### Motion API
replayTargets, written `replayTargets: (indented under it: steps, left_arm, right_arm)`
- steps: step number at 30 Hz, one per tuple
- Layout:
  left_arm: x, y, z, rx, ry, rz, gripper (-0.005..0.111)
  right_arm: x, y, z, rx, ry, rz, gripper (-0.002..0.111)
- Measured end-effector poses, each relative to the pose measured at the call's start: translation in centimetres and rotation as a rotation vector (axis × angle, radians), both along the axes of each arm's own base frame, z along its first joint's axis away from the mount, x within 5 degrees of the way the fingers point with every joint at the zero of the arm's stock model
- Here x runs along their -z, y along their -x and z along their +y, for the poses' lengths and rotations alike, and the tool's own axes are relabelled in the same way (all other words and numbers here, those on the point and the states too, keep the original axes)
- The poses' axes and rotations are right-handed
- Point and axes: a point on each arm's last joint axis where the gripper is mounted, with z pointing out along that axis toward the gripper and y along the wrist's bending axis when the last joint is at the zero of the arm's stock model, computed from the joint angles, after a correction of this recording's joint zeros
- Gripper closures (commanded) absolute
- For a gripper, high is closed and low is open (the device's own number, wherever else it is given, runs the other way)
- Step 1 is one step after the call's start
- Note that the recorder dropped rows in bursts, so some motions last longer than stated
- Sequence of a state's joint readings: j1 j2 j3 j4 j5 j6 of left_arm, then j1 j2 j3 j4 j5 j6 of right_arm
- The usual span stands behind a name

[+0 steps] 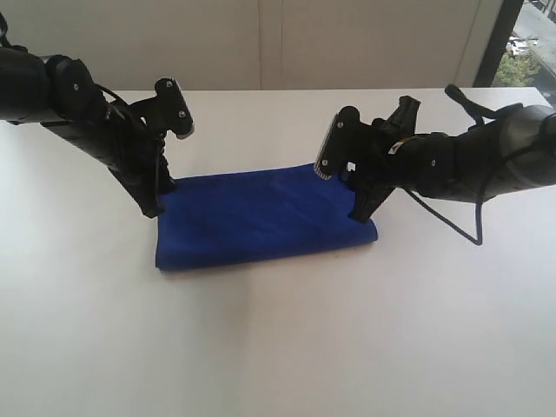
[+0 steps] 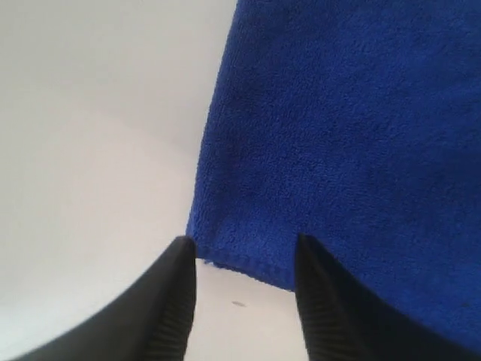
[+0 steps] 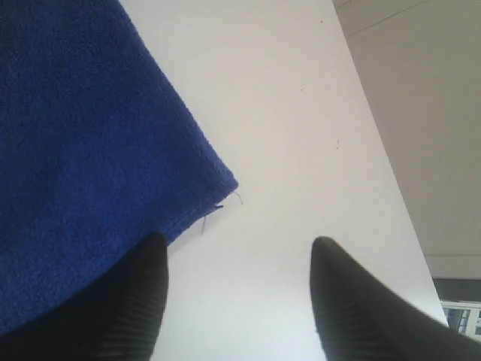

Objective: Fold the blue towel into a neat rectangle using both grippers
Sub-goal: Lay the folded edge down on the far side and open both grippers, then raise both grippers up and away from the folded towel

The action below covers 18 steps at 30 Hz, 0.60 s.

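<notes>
A plain white table (image 1: 278, 347) fills most of the room I can see, bare and matte, with a pale cream wall (image 1: 261, 43) behind it. Up at about 1 o'clock is a sliver of window (image 1: 532, 43) with daylight outside.

Both arms run off the edges of the scene, so their bases are out of sight. From the exterior view the fingertips are dark against dark and hard to separate, and the left arm covers the cloth's corner at 10 o'clock. How many layers the cloth has I cannot tell.

The blue towel (image 1: 261, 217) lies flat at the table's centre, an oblong with its long side running from 9 to 3 o'clock, the 3 o'clock end sitting a little farther back. It is a deep royal blue with a soft, fuzzy nap and a few shallow creases. Its near edge looks rounded. A loose thread (image 3: 218, 210) sticks out at one corner.

The left gripper (image 2: 242, 248) stands at the towel's 9 o'clock end, jaws spread, nothing pinched, the hem lying just beyond the tips. The right gripper (image 3: 237, 244) is at the 3 o'clock end, jaws also wide apart, one finger (image 3: 143, 293) over the cloth's edge and the other over bare table.
</notes>
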State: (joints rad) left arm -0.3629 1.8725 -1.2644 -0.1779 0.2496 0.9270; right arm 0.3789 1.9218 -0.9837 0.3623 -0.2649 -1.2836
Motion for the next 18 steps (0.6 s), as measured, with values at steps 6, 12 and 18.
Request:
replayTargets:
  steps: [6, 12, 18]
  left_arm:
    - [0.0, 0.0, 0.0, -0.086, 0.050, 0.031, 0.075]
    - [-0.2, 0.8, 1.0, -0.382, 0.175, 0.241, 0.107]
    - [-8.5, 0.5, 6.1, -0.744, 0.332, 0.375, 0.107]
  right_arm:
    - [0.0, 0.0, -0.3, 0.132, -0.124, 0.037, 0.078]
    - [-4.4, 1.2, -0.9, 0.409, -0.527, 0.157, 0.108]
    - [-10.4, 1.2, -1.3, 0.360, -0.864, 0.535, 0.108]
